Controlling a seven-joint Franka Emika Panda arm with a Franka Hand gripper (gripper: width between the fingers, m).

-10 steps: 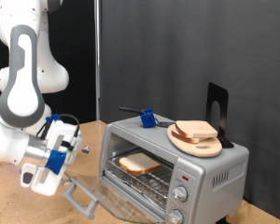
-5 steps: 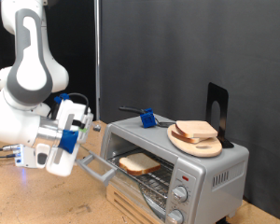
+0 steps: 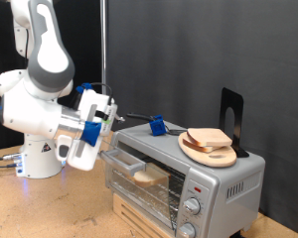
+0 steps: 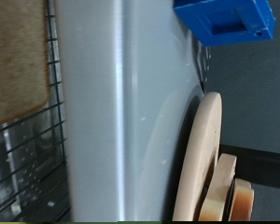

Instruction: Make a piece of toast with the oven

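Note:
The silver oven (image 3: 204,183) stands at the exterior view's lower right, its glass door (image 3: 139,171) swung up nearly shut. One piece of toast (image 3: 149,177) lies on the rack inside, seen through the glass. Two more slices lie on a round wooden board on the oven's top. My gripper (image 3: 106,123) is by the oven's upper left corner, just above the door's handle (image 3: 120,158). No fingers show in the wrist view, which shows the oven's top (image 4: 121,112), the wire rack (image 4: 28,163) and the board's edge (image 4: 201,159).
A blue block (image 3: 157,126) with a thin black rod sits on the oven's top; it also shows in the wrist view (image 4: 224,19). A black stand (image 3: 231,117) rises behind the board. The knobs (image 3: 192,206) are on the oven's right front. The robot's base (image 3: 40,159) stands to the left.
The door has swung up from lying open and flat to nearly shut. My gripper has risen and moved right with it, from beside the low door to the oven's upper corner.

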